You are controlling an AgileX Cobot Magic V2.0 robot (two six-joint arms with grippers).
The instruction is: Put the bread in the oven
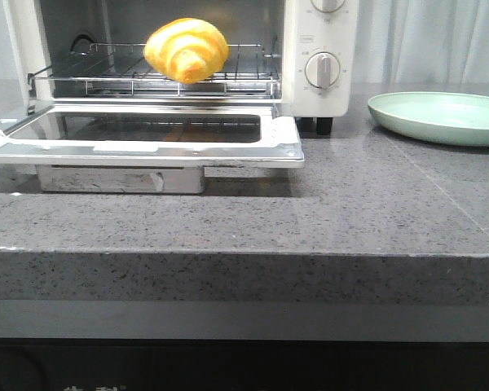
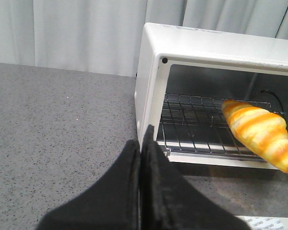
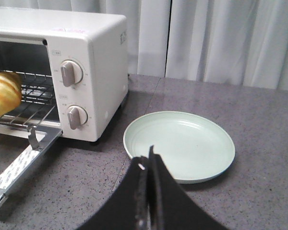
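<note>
One bread (image 1: 187, 50) (on rack), oven (image 1: 326, 77) open

you've got the bread (image 1: 187, 50) sitting on the wire rack (image 1: 106, 72) inside the oven (image 1: 319, 49), upper left of the front view. door (image 1: 147, 138) lies flat open below it, plate (image 1: 440, 118) off at the right edge.

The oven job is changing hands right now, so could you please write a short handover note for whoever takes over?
Left gripper: shut, empty, back from the oven.
Right gripper: shut, empty, near the green plate.
Bread: lying on the wire rack inside the oven.
Done: bread is in.
Left: the oven door is open and folded down flat; close it if required.
</note>
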